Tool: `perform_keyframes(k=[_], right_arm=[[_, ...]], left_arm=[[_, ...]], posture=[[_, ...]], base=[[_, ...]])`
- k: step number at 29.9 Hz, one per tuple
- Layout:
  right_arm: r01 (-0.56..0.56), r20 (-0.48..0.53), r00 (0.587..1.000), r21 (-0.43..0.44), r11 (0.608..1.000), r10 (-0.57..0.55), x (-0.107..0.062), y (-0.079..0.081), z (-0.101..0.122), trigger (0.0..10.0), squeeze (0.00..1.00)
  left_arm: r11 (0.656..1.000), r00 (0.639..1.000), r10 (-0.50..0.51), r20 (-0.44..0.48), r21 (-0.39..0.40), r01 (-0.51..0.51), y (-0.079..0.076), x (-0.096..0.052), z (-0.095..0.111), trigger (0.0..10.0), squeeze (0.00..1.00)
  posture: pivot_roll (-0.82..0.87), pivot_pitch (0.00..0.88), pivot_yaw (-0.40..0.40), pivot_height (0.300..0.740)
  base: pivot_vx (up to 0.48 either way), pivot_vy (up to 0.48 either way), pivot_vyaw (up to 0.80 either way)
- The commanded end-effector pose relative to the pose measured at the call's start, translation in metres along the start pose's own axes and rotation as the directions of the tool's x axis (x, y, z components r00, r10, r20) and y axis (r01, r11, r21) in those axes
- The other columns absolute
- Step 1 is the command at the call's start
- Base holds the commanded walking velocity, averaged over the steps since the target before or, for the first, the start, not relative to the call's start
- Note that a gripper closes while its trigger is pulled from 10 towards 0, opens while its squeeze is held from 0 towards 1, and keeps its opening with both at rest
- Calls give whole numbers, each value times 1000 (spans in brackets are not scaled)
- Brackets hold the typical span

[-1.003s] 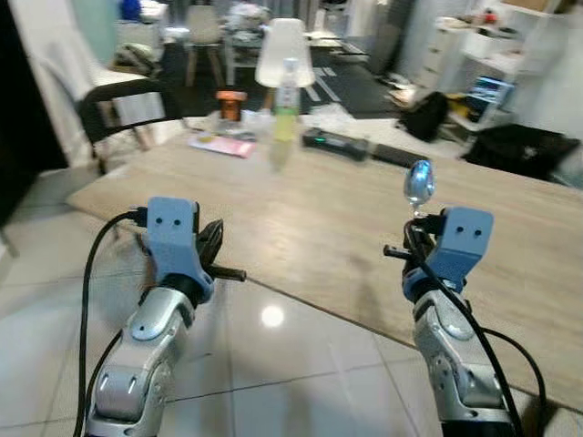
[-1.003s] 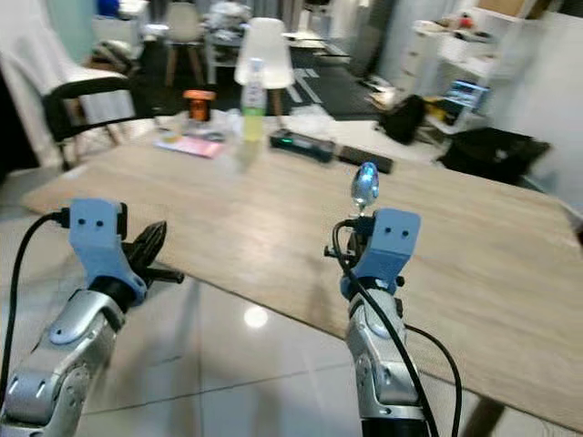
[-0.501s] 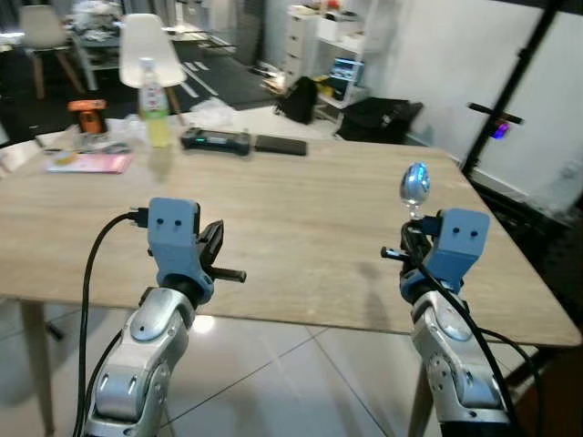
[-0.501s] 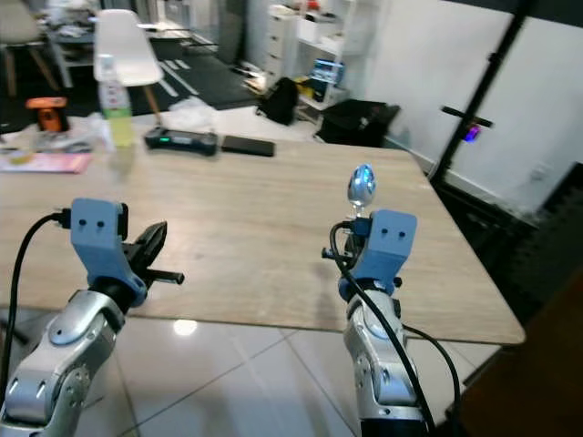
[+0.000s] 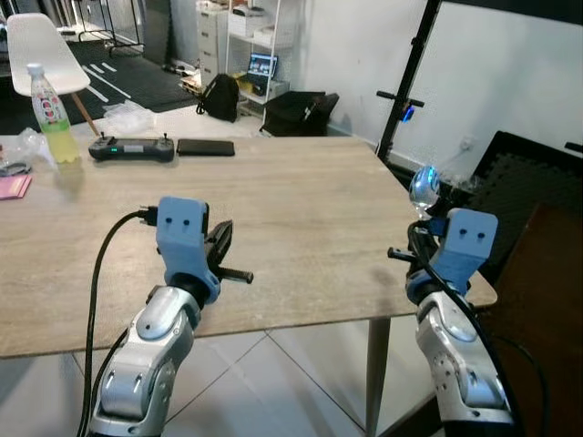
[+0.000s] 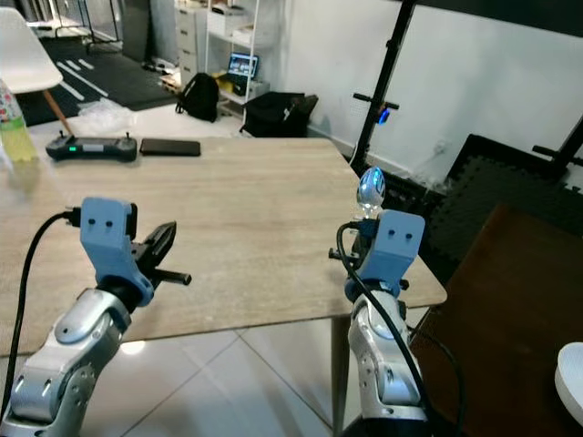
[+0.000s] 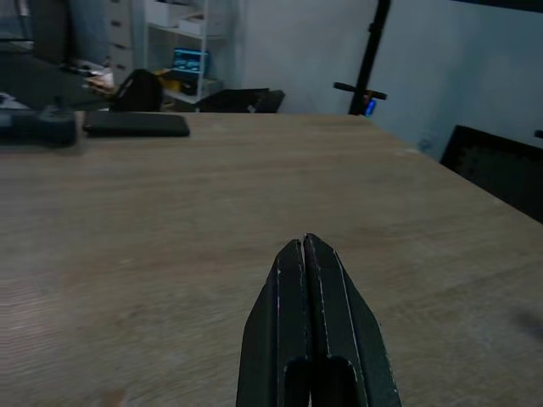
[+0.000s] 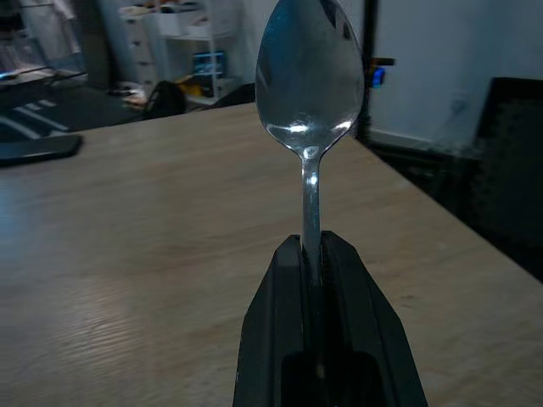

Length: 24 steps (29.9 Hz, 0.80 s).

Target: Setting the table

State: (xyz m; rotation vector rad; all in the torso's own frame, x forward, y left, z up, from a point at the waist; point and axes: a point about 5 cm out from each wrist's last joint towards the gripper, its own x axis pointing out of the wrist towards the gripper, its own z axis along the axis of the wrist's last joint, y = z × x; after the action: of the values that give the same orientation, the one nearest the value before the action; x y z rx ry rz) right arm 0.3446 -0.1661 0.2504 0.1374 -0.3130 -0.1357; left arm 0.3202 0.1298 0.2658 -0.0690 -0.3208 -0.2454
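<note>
The right hand (image 8: pixel 310 254) is clamped on the handle of a metal spoon (image 8: pixel 309 76), holding it upright with the bowl at the top, shining a little blue where the light catches it. From where I stand it sits over the near right corner of the wooden table (image 5: pixel 301 209), just above the edge, with the spoon raised clear of the tabletop.

The left hand (image 7: pixel 310 254) has its two black fingers pressed flat together with nothing between them. It is held out low over the near edge of the table, pointing across the bare wood, and a black cable loops down from its blue wrist housing.

Further back on the table, well apart from both hands, lie a black handheld controller (image 5: pixel 131 147) and, just beside it, a flat black phone (image 5: pixel 206 147). A plastic bottle of yellowish drink (image 5: pixel 51 115) stands upright near the far left, and something pink (image 5: pixel 13 186) lies at the left edge.

Beyond the table there is a white chair (image 5: pixel 44 55), a black bag (image 5: pixel 219 95) on the floor, white shelving (image 5: pixel 248 45) against the wall, and a black stand (image 5: pixel 412 96) on the right.
</note>
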Motion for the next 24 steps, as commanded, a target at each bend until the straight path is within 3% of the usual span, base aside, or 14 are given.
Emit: perform_keyframes(k=[1,12,24], right_arm=[[3,6,1000,-11,1000,-3,0,-2,1,10000,0],[-88,31,996,-26,996,89,-1,14,5,10000,0],[-105,22,994,-29,994,106,0,15,4,10000,0]], left_arm=[[1000,1000,9,-5,-16,-9,0,-2,-3,10000,0],[999,998,51,21,3,-51,5,-3,-1,10000,0],[995,995,96,18,11,-96,11,-3,-2,10000,0]], posture=[[65,141,-15,740],[67,141,-23,740],[67,139,-28,740]], base=[[0,0,0],[0,0,0],[468,0,0]])
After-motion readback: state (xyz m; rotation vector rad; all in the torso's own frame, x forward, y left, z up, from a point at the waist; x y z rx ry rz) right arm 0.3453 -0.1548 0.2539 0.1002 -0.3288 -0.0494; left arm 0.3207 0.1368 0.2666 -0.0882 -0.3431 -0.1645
